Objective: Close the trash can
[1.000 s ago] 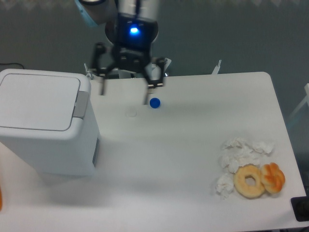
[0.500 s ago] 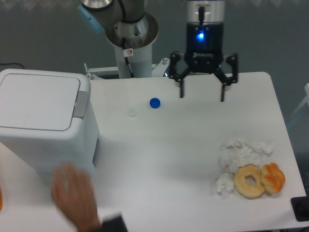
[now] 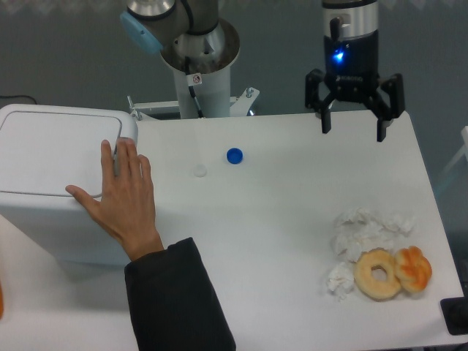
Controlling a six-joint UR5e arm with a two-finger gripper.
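The white boxy trash can stands at the table's left edge with its flat lid down. A person's hand rests on the lid's right edge and covers the grey latch tab. My gripper hangs open and empty over the table's far right side, far from the trash can, fingers pointing down.
A blue cap and a small clear disc lie mid-table. Crumpled white tissues, a doughnut and an orange pastry lie at the front right. The arm's base stands behind the table. The person's dark sleeve reaches in from the front.
My gripper has swung from above the blue cap to the far right. A person's hand came in from the front and now lies on the trash can's lid.
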